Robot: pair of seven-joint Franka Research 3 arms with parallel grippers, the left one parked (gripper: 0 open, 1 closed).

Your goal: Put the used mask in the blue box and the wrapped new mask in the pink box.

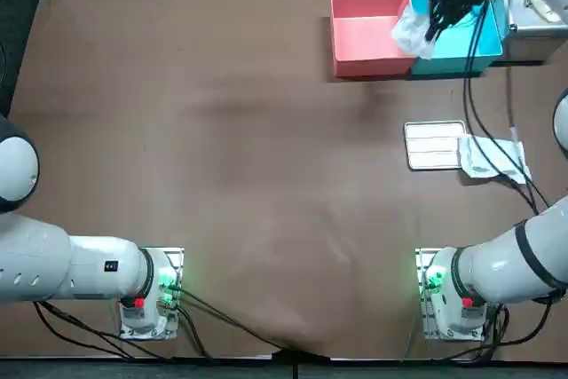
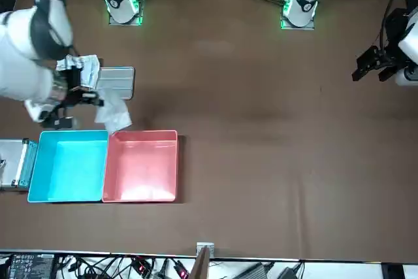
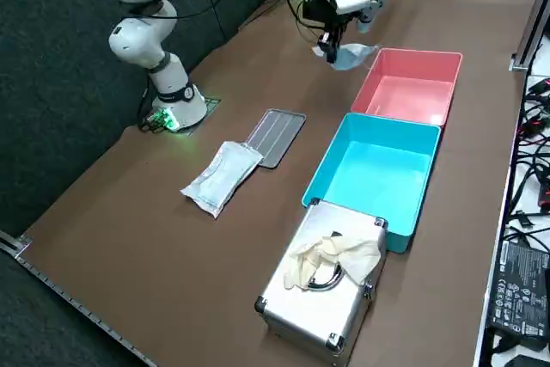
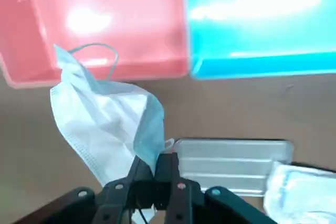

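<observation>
One used mask (image 4: 105,119) hangs crumpled from the hand (image 4: 156,163), whose fingers are clamped on its edge, its length drooping toward the pink box (image 1: 368,67) beside the blue box (image 1: 461,61), while the wrapped mask (image 1: 493,159) lies on the tabletop (image 1: 222,175) against a metal tray (image 1: 433,144).

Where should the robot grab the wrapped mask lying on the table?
Probably pinch the wrapped mask from above, across its narrow width near the middle: it lies flat, long and thin, one end by the metal tray. The right gripper, shut on the used mask near the pink box, is busy now.
</observation>
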